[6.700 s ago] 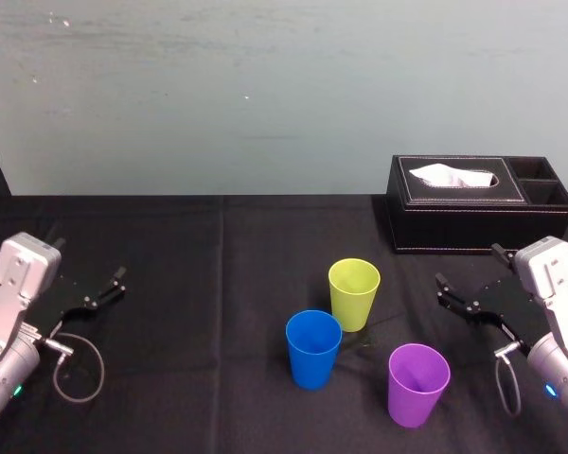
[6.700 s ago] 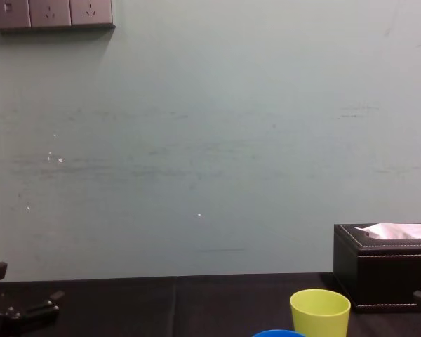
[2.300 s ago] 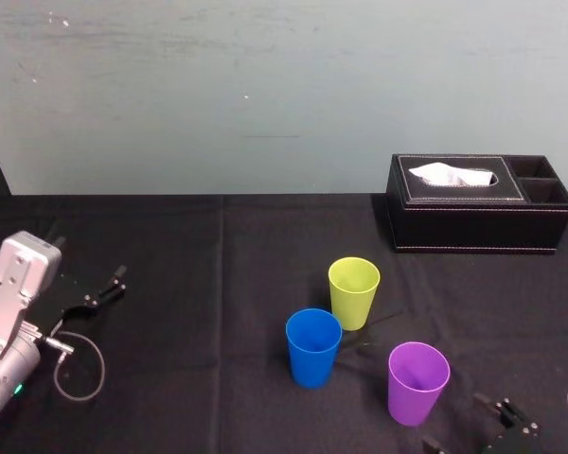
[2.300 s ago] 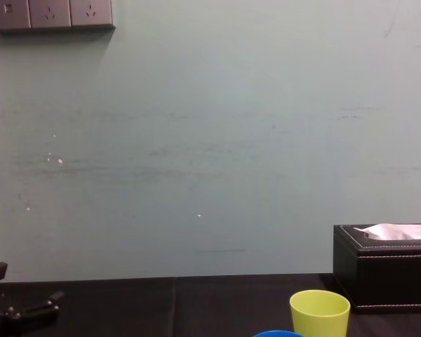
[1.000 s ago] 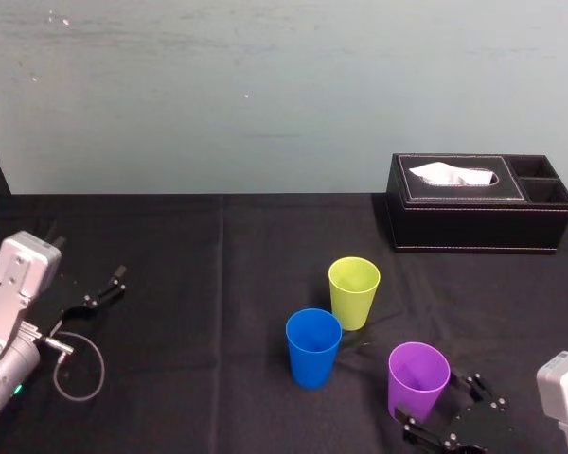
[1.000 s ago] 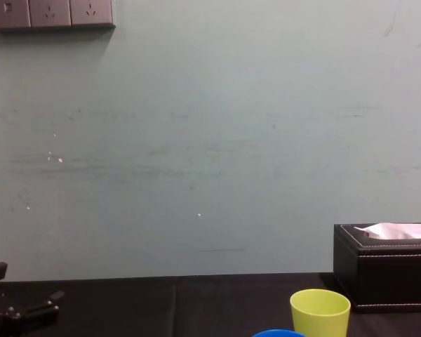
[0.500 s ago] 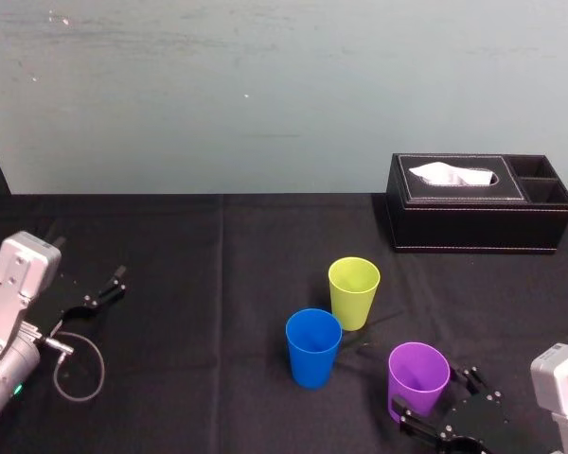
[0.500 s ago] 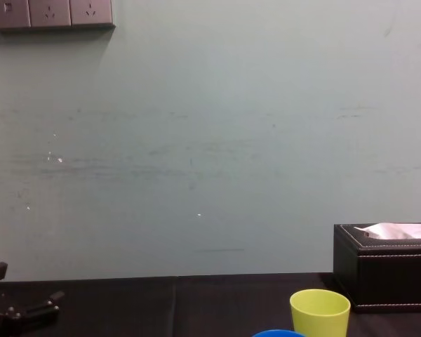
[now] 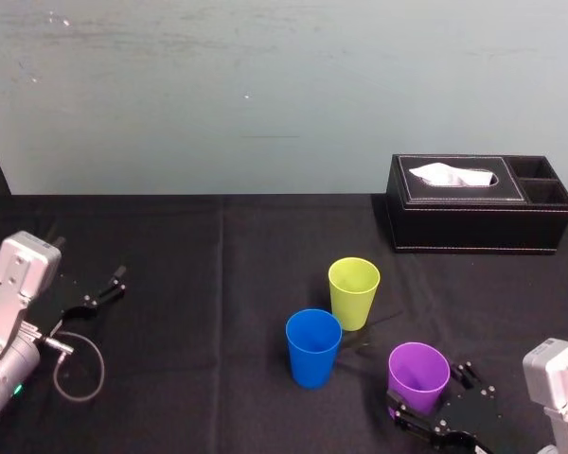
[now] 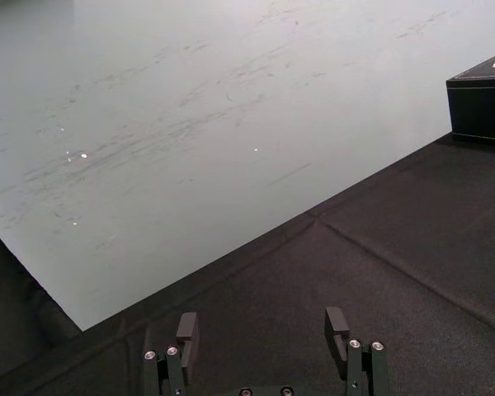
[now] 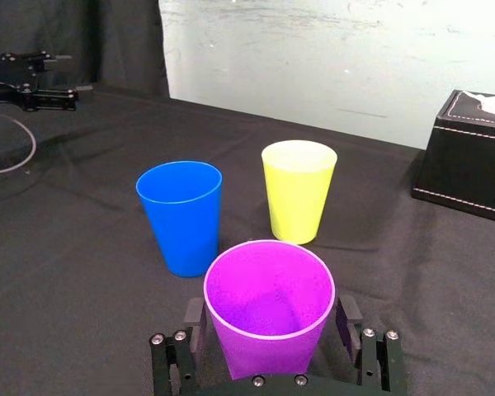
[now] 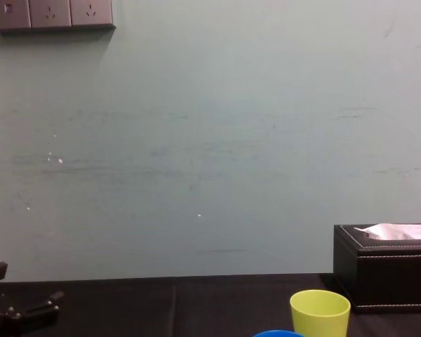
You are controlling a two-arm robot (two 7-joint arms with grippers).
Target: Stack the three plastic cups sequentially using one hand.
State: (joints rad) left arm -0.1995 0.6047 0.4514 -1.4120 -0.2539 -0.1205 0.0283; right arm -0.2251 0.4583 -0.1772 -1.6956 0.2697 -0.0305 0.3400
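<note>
Black-clothed table (image 9: 199, 284), seen from the head, with a black tissue box (image 9: 464, 203) at the far right, well apart from the cups.

Right gripper (image 9: 430, 392): at the near right edge, low to the cloth. Over the last seconds it left its post at the right side, dropped toward the near edge, then advanced on the purple cup (image 11: 270, 297). A second ago it lay just short of the cup. Now its jaws are spread, one on each side of the lower wall, and have not yet clamped. Whether either jaw touches cannot be told.

Left gripper (image 10: 261, 330): parked at the far left, jaws apart, holding nothing, unchanged throughout.

Cups: all three stand upright, separate and unmoved. The purple is nearest the robot, the blue cup (image 9: 313, 347) to its left, and the yellow-green cup (image 9: 354, 291) just behind the blue.

Reading: the approach is finished and the first grasp is due, so no stacking is done. The thin tapered wall could slip or tip if squeezed off-centre.
</note>
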